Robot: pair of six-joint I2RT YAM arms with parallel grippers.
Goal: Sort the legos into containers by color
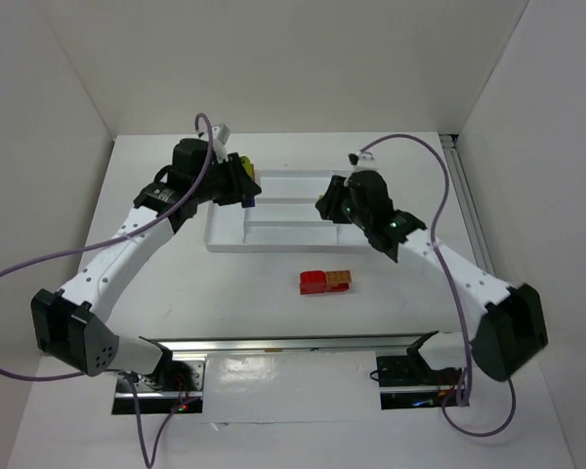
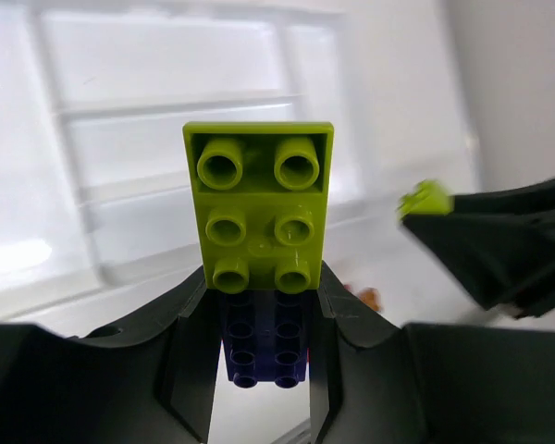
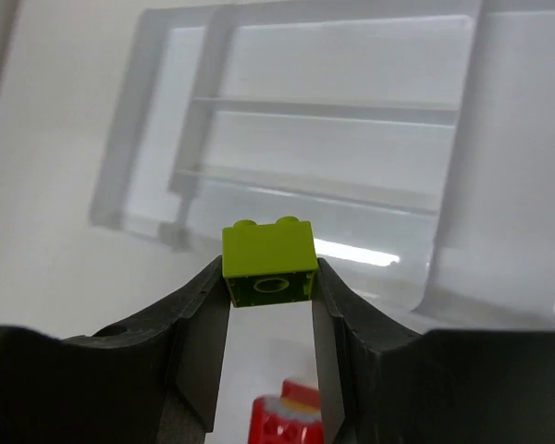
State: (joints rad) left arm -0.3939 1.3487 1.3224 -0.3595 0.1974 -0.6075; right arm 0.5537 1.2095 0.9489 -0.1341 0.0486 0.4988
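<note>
Left gripper (image 2: 263, 289) clamped on lime-purple stack (image 2: 259, 213), poised over white tray (image 1: 264, 244) left end. Right gripper (image 3: 269, 277) pinches single lime brick (image 3: 269, 262) above tray's right side, probably for drop. Red-orange pair (image 1: 324, 281) sits on table (image 1: 225, 293).

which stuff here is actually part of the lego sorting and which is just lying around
Part of the job: long lime brick, purple brick snapped under it, small lime brick, red brick, orange brick, white tray.
Just there: purple cables, metal rail.
</note>
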